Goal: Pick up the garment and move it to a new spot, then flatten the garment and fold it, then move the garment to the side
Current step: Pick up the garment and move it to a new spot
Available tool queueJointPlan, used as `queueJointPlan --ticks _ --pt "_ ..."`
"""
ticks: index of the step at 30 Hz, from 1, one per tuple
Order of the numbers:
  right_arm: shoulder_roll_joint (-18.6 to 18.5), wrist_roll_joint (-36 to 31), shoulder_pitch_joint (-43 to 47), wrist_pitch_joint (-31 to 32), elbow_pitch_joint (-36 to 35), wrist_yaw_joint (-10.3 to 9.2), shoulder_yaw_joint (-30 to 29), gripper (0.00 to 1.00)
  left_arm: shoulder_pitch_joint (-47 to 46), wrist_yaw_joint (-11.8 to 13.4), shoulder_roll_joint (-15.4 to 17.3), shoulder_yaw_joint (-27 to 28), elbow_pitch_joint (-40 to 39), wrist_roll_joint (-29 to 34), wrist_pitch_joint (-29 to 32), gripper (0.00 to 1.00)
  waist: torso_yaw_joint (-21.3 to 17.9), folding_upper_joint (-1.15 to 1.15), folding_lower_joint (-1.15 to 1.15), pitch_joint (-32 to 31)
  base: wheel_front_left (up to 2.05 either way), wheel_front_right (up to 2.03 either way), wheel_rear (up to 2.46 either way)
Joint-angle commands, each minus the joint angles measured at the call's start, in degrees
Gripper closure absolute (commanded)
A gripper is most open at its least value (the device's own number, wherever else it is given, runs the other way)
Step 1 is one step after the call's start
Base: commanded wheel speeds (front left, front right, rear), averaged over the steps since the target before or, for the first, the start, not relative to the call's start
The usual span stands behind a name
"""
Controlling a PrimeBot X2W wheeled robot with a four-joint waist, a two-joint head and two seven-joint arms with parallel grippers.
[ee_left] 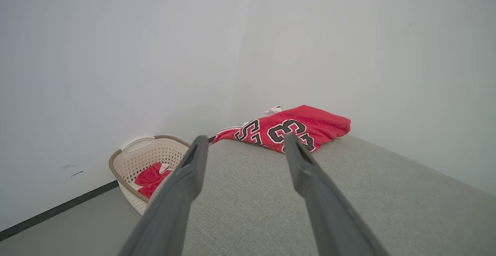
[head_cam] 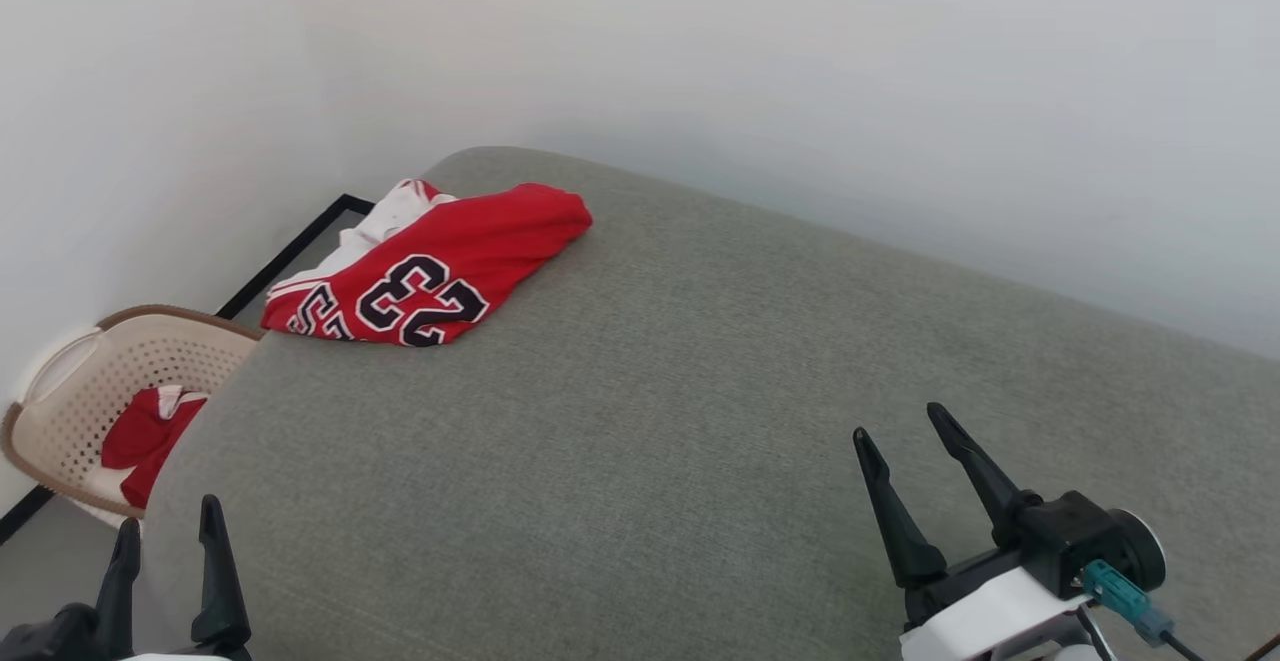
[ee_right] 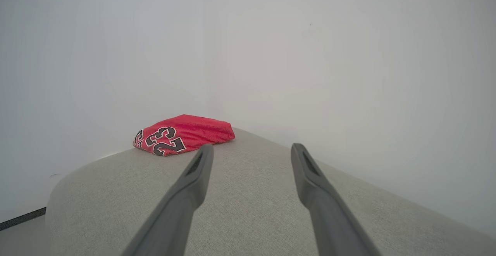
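Left gripper (head_cam: 168,513): jaws wide, empty. Right gripper (head_cam: 898,421): same, wide, nothing held. Both well apart from garment (head_cam: 440,261).

Garment bunched at far left corner of grey upholstered surface (head_cam: 650,421), left edge seems over rim, above basket (head_cam: 150,351).

Judged light, soft, floppy, prob. slick; will sag, no stiff part. Best hold: raised red fold at far end or striped trim, pinch thru layers.

Path to garment clear. Basket on floor w/ other red cloth (head_cam: 145,441). Wall (head_cam: 800,61) close behind, may limit reach.

Soft, even, bright light; faint shadows, no glare
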Motion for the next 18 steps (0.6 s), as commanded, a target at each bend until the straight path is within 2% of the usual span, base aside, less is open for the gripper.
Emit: queueJointPlan --ticks 1,18 --pt "0.0 0.4 -0.4 -0.3 0.0 0.0 0.1 0.0 0.7 -0.2 0.0 0.1 -0.1 0.8 -0.3 0.0 0.6 0.0 0.0 -0.1 0.0 0.0 0.0" --pt "-0.4 0.2 -1.8 -0.3 0.1 0.0 0.4 0.0 -1.9 -0.1 -0.5 0.5 1.5 0.7 -0.3 0.0 2.4 0.0 0.0 1.5 0.0 0.0 0.0"
